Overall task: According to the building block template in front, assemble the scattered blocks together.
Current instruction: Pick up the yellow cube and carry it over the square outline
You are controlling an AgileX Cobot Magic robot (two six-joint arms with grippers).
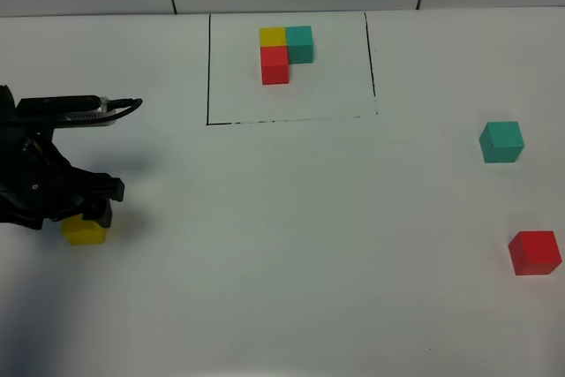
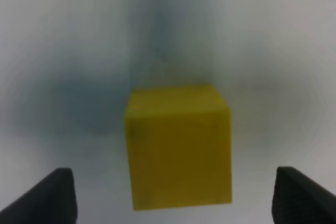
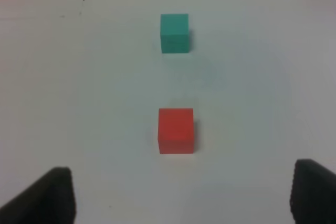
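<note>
3 loose cubes around building block template [image 1: 285,52] on tabletop [image 1: 291,245].
Yellow cube [image 1: 84,234], well left of template, half hidden inside released left hand [image 1: 93,214]; teal cube [image 1: 501,141], red cube [image 1: 534,252] well right; right hand [image 3: 181,198] released, empty, only fingertips in view.

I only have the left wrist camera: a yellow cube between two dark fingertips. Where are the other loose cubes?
Observer: The teal cube and the red cube lie apart on the right, far from the yellow cube.
Operator: Is the right gripper holding one?
Observer: No, the right gripper is open, short of the red cube.
Operator: And the template?
Observer: The template sits at the far side, red block in front of yellow.
</note>
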